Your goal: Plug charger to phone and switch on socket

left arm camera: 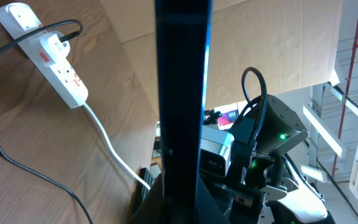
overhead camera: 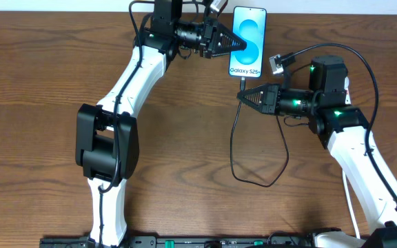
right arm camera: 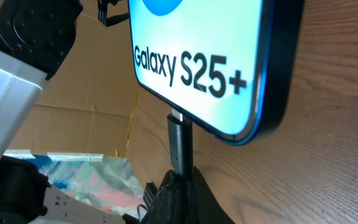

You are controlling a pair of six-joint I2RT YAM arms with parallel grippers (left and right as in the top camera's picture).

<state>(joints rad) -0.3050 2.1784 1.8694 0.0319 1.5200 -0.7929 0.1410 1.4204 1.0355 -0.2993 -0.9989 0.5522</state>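
Observation:
The phone (overhead camera: pixel 248 38) is held screen-up above the far middle of the table, showing "Galaxy S25+". My left gripper (overhead camera: pixel 234 43) is shut on its left side; in the left wrist view the phone is a dark upright edge (left arm camera: pixel 182 93) between the fingers (left arm camera: pixel 180 193). My right gripper (overhead camera: pixel 244 96) is shut on the charger's black connector (right arm camera: pixel 180 142), just below the phone's bottom edge (right arm camera: pixel 216 68). The connector tip meets that edge; how deep it sits I cannot tell. The black cable (overhead camera: pixel 234 148) loops toward me. The white socket strip (left arm camera: pixel 58 62) has the charger's plug in it.
The strip's end (overhead camera: pixel 277 64) shows beside the right arm, and the rest is hidden under that arm. Its white lead (left arm camera: pixel 114 149) runs across the wooden table (overhead camera: pixel 40 89). The black cable loop (overhead camera: pixel 281 169) lies between the two arms. Cardboard stands at the left and right sides of the table.

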